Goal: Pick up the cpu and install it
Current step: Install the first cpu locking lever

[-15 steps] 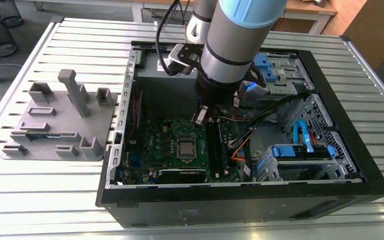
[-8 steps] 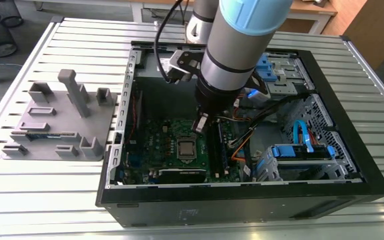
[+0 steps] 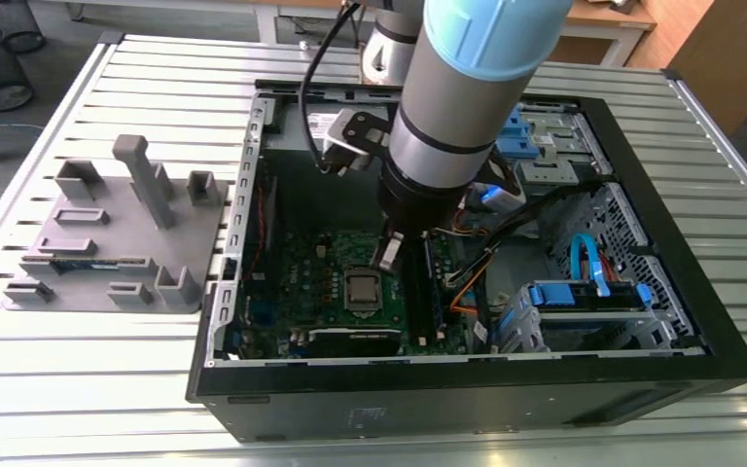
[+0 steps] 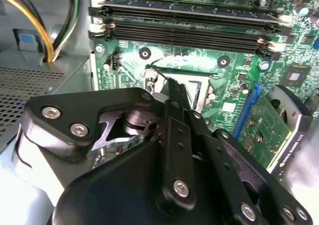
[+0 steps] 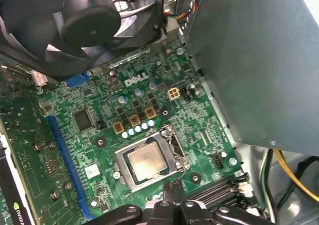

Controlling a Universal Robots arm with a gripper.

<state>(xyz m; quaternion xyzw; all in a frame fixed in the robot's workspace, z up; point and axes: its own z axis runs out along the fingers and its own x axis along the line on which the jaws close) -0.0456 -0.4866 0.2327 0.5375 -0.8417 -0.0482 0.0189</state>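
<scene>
Silvery metal is showing on the cpu, which is lying seated in the socket frame of the green board, inside the open case near the tabletop's middle. The pincer is hovering just beside the socket, fingers pressed together, gripping nothing.

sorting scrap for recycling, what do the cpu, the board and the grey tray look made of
cpu: metal lid by the look; dull silvery top with a soft sheen.
board: green laminate, probably fibreglass; glossy coat with fine traces and solder points.
tray: probably plastic, moulded or printed; even matte grey, no shine, blocky posts.
</scene>
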